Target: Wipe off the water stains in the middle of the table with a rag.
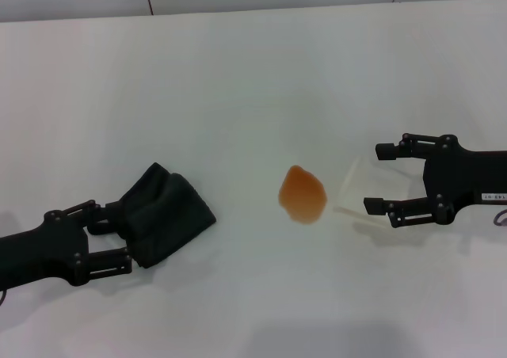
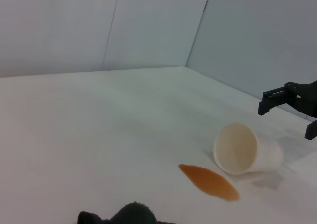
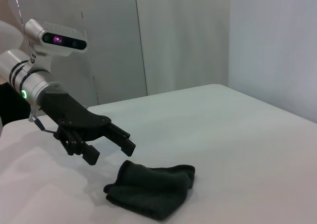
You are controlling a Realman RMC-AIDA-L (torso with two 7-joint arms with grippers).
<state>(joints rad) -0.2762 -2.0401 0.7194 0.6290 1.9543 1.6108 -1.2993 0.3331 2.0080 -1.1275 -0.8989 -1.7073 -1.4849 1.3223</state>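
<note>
Left gripper (image 1: 119, 239) sits low at the near left of the bench (image 1: 238, 81), fingers spread, straddling the near end of the rag (image 1: 166, 214). In the right wrist view the fingers hang just above and behind the cloth, splayed, not closed on it, so it reads as released and lined up for a pickup rather than holding. That placement makes sense: the rag is the tool, and it lies well apart from the spill, so it must be gripped before any wiping.

Right gripper (image 1: 386, 177) is at the far right, also open, its 2 fingers flanking a white plastic cup (image 1: 354, 188) tipped on its side. Whether the fingers touch the cup, I cannot tell. The cup's mouth faces the spill; likely the source of it.

Rag: black to dark grey, thick, soft, bunched into 2 or 3 rounded folds, lying flat on the bench.

Water stains (image 1: 302, 194): 1 orange, translucent blotch, rounded and irregular, mid-bench, just beside the cup's mouth and between the 2 grippers. Smaller than the rag. Thin film; it looks undisturbed.

Judgement: wiping not yet begun; the grasp on the rag comes first.
</note>
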